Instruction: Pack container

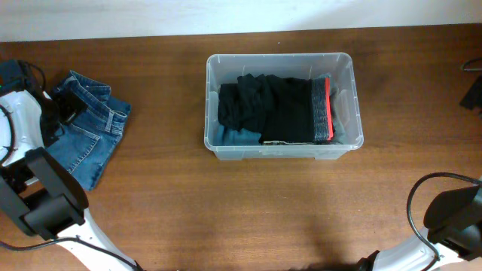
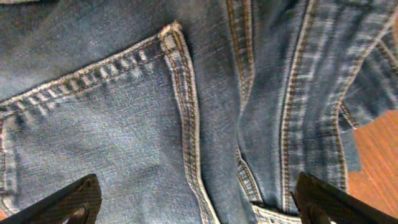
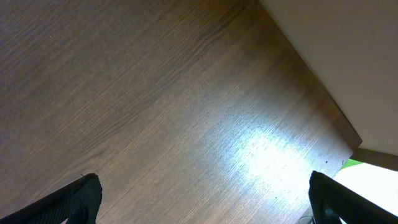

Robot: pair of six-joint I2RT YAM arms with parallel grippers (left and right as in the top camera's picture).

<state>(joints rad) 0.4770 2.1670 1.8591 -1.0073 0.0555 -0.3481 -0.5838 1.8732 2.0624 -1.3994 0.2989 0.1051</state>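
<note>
Jeans (image 2: 124, 124) directly beneath left gripper (image 2: 199, 208), jaws wide apart, gripping nothing. Lying well left of container (image 1: 280, 56), already partly filled with dark clothes (image 1: 279, 109). Pinch a thick folded seam, lift clear of rim. Right gripper (image 3: 202, 202) spread too, empty, well right of container.

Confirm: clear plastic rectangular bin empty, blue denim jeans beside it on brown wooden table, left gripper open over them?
Not empty: overhead shows the clear plastic bin holding folded black garments. Rest holds: blue denim jeans beside it on wooden table, left gripper open over them.
</note>
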